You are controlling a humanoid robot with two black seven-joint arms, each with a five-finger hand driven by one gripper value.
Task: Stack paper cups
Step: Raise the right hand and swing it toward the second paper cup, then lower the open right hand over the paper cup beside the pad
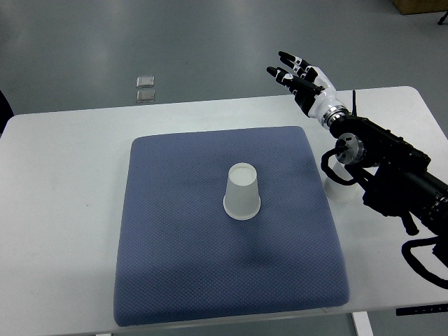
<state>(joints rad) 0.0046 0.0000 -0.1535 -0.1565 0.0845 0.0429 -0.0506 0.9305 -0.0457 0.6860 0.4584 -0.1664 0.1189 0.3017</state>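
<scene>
The right hand is held with fingers spread and nothing in it, out past the white table's far edge over grey floor. An upside-down paper cup is sat well below-left of it on a blue-grey mat; another cup is mostly hidden under the forearm.

The paper cup looked matt white and smooth, and the blue mat under it was a dimpled, woven-looking cloth. The tabletop was smooth, faintly glossy white, and the robot hand showed glossy black-and-white plastic.
</scene>
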